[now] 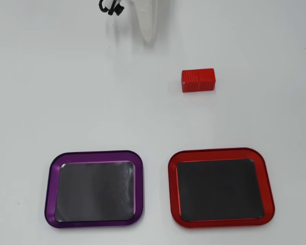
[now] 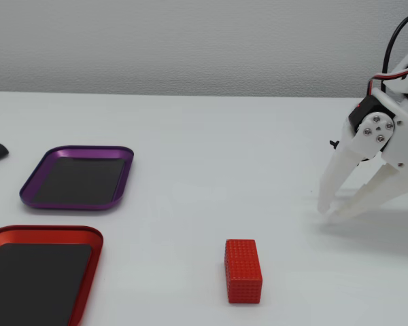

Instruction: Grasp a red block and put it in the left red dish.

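White gripper (image 2: pixel 332 212) at right of fixed view, tips down near table (image 2: pixel 204 149), fingers nearly together with thin gap, holding nothing; red block (image 2: pixel 243 269) lies on table well apart from gripper, nearer camera in fixed view; in overhead view block (image 1: pixel 198 80) sits above red dish (image 1: pixel 220 153), clear of rim; purple tray (image 1: pixel 94 154) beside red dish, both empty
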`<state>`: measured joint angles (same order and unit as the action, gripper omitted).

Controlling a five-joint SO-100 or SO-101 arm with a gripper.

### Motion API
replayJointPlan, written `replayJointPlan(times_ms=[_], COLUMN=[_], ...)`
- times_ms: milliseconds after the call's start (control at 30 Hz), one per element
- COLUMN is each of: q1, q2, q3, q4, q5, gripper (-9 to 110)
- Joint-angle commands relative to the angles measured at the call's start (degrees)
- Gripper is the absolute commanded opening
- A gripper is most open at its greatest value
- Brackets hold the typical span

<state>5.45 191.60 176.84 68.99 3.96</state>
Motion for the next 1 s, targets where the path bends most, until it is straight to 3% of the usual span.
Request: replayJointPlan(times_ms=[0,600,967], q1=[-0.35,0.00,-3.34], q2=[5.10,5.10,-0.70], q3=[0.35,-0.09,-20.65], q4=[-0.88,-1.14,-5.98], q5=[-0.79,-0.79,-0.70], gripper=[0,0,0])
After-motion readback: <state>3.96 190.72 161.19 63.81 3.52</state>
